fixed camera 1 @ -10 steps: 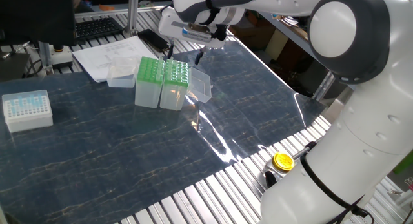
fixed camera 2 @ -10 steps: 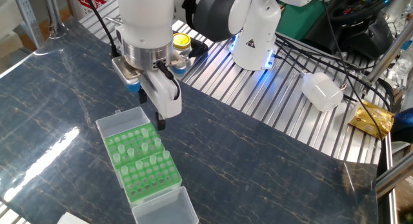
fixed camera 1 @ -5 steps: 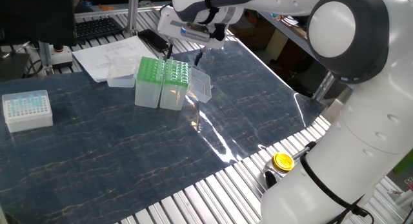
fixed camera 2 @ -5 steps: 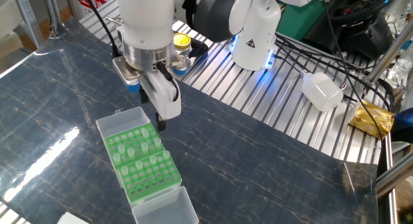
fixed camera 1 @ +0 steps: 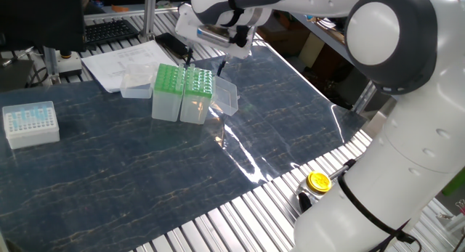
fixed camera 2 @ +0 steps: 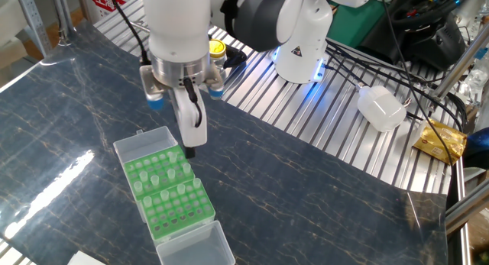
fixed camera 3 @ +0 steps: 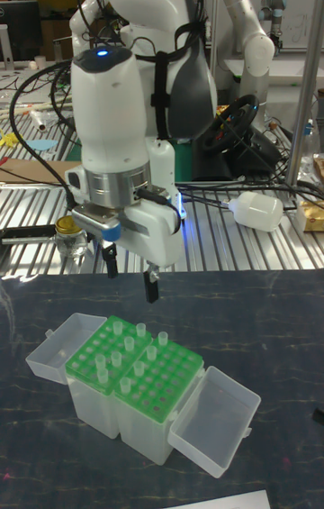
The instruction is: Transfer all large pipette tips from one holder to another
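Note:
Two green racks stand side by side with their clear lids folded open. Both the left rack (fixed camera 3: 101, 349) and the right rack (fixed camera 3: 155, 380) hold several large pipette tips (fixed camera 3: 163, 340), whitish cones poking up from scattered holes. From the other side these tips (fixed camera 2: 163, 178) show as pale dots across the green tops, and they (fixed camera 1: 200, 78) show the same way in one fixed view. My gripper (fixed camera 3: 132, 273) hangs open just above the racks' far edge, nothing between its dark fingers (fixed camera 3: 153, 285). It (fixed camera 1: 207, 62) sits over the back of the racks. Both fingers show from the other side.
A white box (fixed camera 1: 30, 124) of small pale-blue tips stands at the table's left. Papers (fixed camera 1: 122, 64) lie behind the racks. A yellow-capped jar (fixed camera 1: 317, 181) and a white bottle (fixed camera 2: 380, 107) rest on the metal slats near my base.
My gripper has turned about its vertical axis and lowered slightly above the racks. The racks and tips have not moved.

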Motion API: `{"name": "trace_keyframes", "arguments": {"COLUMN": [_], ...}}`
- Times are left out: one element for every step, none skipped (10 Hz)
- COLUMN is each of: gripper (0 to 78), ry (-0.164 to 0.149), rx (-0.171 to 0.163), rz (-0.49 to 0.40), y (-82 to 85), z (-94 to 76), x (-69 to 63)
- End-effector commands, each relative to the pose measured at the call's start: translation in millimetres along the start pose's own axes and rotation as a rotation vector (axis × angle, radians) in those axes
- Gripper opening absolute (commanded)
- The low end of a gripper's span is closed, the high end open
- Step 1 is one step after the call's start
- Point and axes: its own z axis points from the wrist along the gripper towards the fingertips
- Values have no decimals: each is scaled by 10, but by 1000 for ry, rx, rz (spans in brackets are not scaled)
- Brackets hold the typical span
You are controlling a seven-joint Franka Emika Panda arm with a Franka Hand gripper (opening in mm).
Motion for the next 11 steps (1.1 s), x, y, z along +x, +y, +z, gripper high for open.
{"name": "trace_keyframes", "arguments": {"gripper": [774,774,774,774,774,774,774,774,774,774,774], "ry": [3,4,4,4,3,2,-4,-13,-17,-16,-17], "rx": [9,8,6,6,6,6,9,16,19,18,18], "rz": [188,200,213,237,271,305,341,373,398,416,431], "y": [144,162,179,203,241,287,338,380,401,413,420], "z": [-8,3,17,36,55,77,105,130,155,177,202], "x": [194,220,234,243,246,245,235,218,200,192,189]}}
